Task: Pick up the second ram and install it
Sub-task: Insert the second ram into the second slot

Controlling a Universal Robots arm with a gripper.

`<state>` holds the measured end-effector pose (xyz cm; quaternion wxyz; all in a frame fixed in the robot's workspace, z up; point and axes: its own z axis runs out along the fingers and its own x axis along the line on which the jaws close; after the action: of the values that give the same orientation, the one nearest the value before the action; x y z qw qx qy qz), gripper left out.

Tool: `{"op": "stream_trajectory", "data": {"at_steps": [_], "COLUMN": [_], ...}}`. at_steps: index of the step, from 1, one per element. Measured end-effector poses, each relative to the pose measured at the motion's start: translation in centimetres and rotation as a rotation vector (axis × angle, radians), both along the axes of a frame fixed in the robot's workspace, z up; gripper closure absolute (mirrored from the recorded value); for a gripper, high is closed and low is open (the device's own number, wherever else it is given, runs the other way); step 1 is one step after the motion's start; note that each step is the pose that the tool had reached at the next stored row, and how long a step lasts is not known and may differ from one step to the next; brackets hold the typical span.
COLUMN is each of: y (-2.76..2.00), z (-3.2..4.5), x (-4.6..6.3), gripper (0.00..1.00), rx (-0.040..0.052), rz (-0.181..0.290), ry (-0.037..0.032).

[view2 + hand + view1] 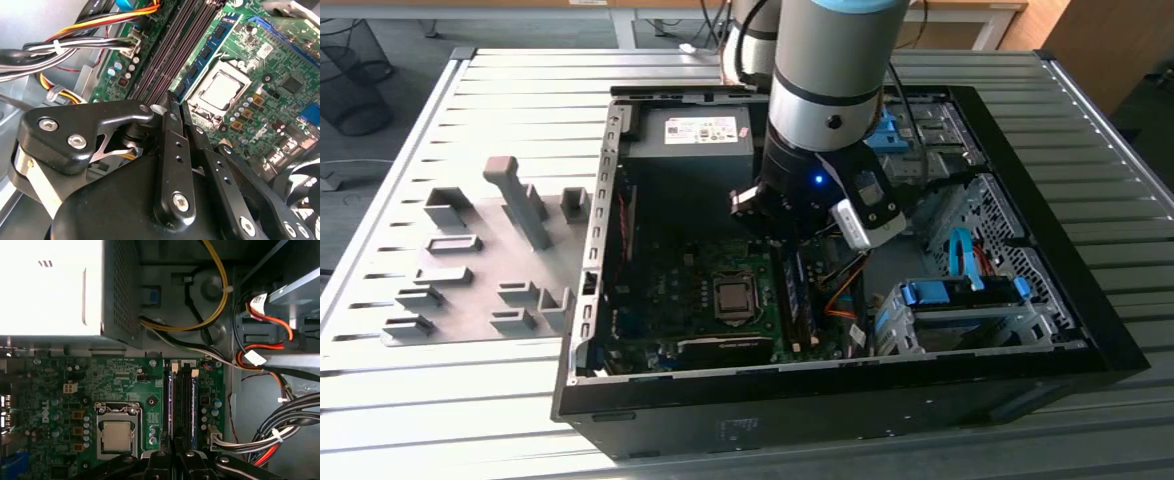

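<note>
Over the memory slots: the gripper [172,107] is hanging inside the open computer case [1067,340], its tip just above the motherboard [120,390].
Fingers: the fingers [170,150] are lying nearly together, with the blue stick held between them in the second wrist view.
Second ram: a blue stick with black chips, which I am taking to be the second ram [207,50], is hanging over the slots beside the processor socket [217,90], still in the grasp and not yet seated.
Slots: the memory slots [182,400] are running in a row between the socket and the bundled cables [270,430]; pale latches are showing at their far ends.
Doing it well: judging from this pose, pressing straight down along the stick's top edge, centred and square to the slot, is what seats it without bending the board.
Outward: grey holder blocks [467,260] are standing on the slatted tabletop [440,400], on the exterior view's left of the case.
</note>
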<state>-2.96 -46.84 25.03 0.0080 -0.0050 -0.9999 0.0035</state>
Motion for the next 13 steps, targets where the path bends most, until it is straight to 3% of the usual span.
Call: {"op": "stream_trajectory", "data": {"at_steps": [6,13], "y": [-0.09,-0.11], "z": [-0.94,-1.15], "x": [0.03,0.15], "gripper": [0.86,0.86], "rx": [0.0006,0.0009], "rz": [0.0,0.0], "ry": [0.0002,0.0002]}}
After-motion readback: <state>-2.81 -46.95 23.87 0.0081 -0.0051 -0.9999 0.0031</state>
